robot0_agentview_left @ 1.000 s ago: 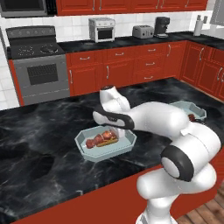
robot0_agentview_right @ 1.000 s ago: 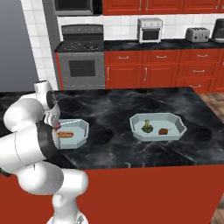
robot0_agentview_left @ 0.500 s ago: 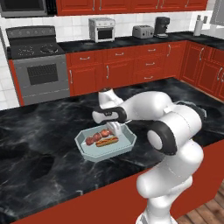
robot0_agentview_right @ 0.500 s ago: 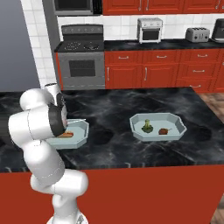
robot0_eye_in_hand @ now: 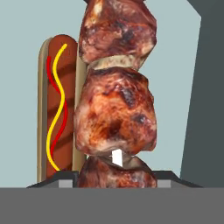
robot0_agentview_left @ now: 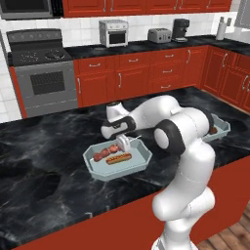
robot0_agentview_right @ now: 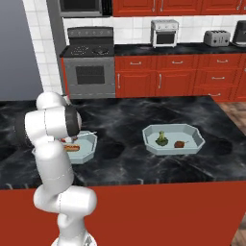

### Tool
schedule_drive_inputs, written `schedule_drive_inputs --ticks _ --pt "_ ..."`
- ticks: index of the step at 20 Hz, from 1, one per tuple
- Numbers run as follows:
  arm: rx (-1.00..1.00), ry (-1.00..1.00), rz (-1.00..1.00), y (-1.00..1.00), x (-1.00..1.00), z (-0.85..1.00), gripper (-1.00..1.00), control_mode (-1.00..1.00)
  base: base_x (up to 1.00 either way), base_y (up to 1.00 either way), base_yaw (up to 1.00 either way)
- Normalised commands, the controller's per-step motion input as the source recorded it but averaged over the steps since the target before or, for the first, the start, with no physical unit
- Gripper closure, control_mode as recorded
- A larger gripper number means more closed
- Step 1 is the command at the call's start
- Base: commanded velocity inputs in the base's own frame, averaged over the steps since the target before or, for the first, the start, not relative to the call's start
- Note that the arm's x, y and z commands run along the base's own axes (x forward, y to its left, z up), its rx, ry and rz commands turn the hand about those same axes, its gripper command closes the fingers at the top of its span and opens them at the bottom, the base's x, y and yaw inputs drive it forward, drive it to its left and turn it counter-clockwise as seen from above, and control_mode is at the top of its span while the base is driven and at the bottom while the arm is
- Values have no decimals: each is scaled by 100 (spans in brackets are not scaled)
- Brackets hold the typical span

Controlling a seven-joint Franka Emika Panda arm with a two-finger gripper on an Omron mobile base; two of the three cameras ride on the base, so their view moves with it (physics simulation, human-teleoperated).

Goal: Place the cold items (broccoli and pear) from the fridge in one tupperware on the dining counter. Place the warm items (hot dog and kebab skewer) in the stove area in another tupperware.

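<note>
Hand view shows gripper [robot0_eye_in_hand: 113, 178] clasping kebab skewer [robot0_eye_in_hand: 116, 94] beside hot dog [robot0_eye_in_hand: 59, 105]

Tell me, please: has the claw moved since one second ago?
Yes. The claw came down into the left tupperware, lowering the kebab skewer beside the hot dog.

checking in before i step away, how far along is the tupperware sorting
Nearly finished, it seems. Done: the green broccoli and brownish pear lie in the right pale-blue tupperware; the hot dog in its bun lies in the left pale-blue tupperware. In hand: the gripper is shut on the browned meat kebab skewer, low over that left container beside the hot dog. Left: release the skewer and withdraw.
</note>
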Motion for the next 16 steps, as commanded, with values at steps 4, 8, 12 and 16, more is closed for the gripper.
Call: schedule_drive_inputs --ticks 4,8,12,16 --pt "0 0 0 21 12 -33 100 -100 0 0 0" --pt "0 -2 0 16 1 -24 100 -100 0 0 0" --pt "-1 -1 -2 17 -2 -18 -100 -100 0 0 0" --pt "0 -2 -1 3 0 -14 -100 -100 0 0 0"
